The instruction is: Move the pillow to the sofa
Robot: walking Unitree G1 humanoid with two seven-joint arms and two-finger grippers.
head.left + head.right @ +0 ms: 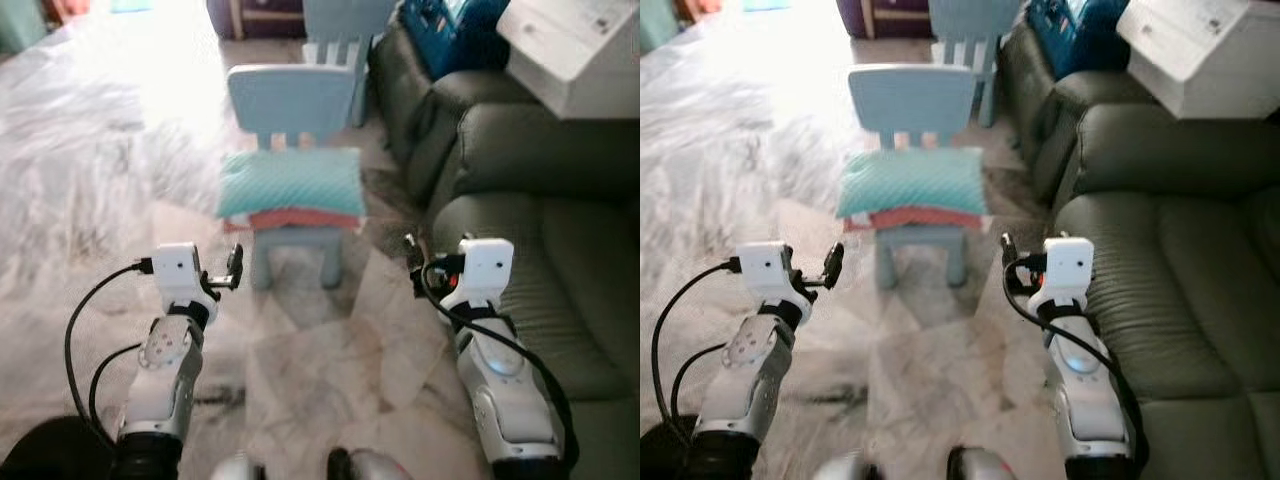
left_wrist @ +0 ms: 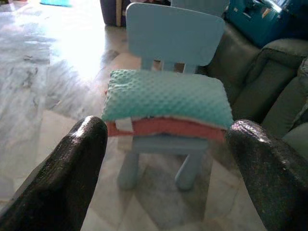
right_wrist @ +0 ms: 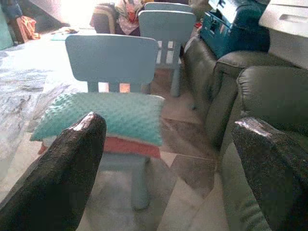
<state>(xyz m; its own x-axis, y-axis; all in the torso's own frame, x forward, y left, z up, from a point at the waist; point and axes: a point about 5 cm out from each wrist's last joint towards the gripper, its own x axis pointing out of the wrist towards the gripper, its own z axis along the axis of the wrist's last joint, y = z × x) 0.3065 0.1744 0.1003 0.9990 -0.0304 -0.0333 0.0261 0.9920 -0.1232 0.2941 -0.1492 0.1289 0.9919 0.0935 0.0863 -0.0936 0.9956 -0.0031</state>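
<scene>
A teal dotted pillow (image 1: 290, 182) lies on the seat of a small light-blue chair (image 1: 292, 100), with a coral-red layer (image 1: 305, 219) under it. The dark green sofa (image 1: 535, 230) stands to the chair's right. My left gripper (image 1: 234, 266) is raised short of the chair, near its front left leg, fingers (image 2: 67, 173) open and empty. My right gripper (image 1: 415, 262) hovers between the chair and the sofa's front edge, fingers (image 3: 62, 168) open and empty. Both wrist views look at the pillow (image 2: 166, 96) from a short distance.
A second light-blue chair (image 1: 338, 30) stands behind the first. A blue case (image 1: 450, 30) and a white box (image 1: 580, 45) rest on the sofa's far end. Marble floor (image 1: 110, 150) spreads to the left, brightly lit at the back.
</scene>
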